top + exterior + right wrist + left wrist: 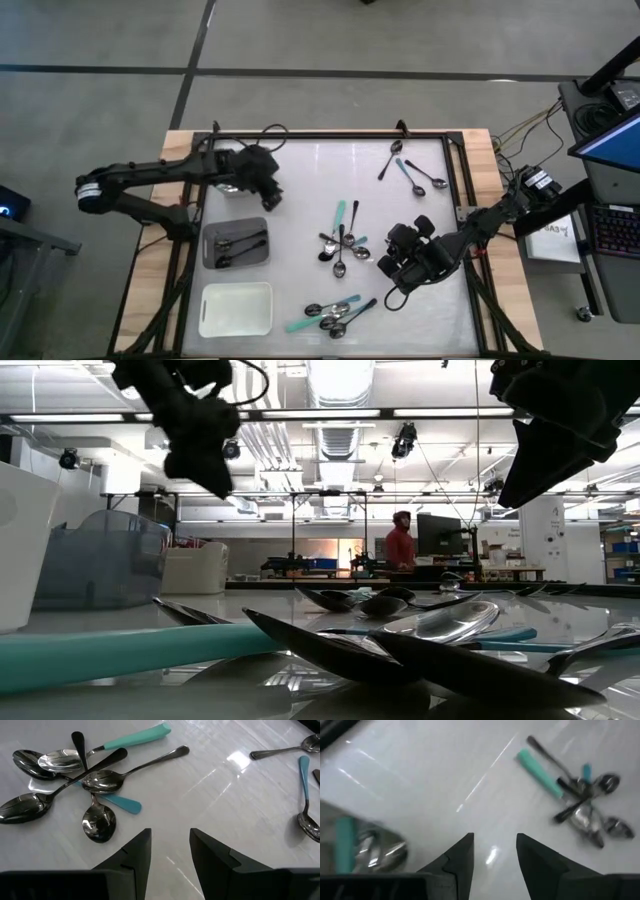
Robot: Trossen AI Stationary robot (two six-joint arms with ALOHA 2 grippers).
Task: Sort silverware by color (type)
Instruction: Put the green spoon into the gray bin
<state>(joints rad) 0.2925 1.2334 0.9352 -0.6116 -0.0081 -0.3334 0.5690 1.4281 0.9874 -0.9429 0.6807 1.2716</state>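
holding dark spoons (240,246): grey tray (211,232); white tray (236,309) bare; both grippers' jaws apart

Both arms of the robot are dark, almost black, and built from slim straight links with thicker rounded joints between them. The left arm (150,180) carries a white band with small marks near its base end, and a thin black cable makes a loop above its wrist. The right arm (490,222) has a similar white-marked collar at its base. Each wrist ends in a bulky black block. The two fingers (135,857) of each gripper are matte black wedges with angular, stepped edges.
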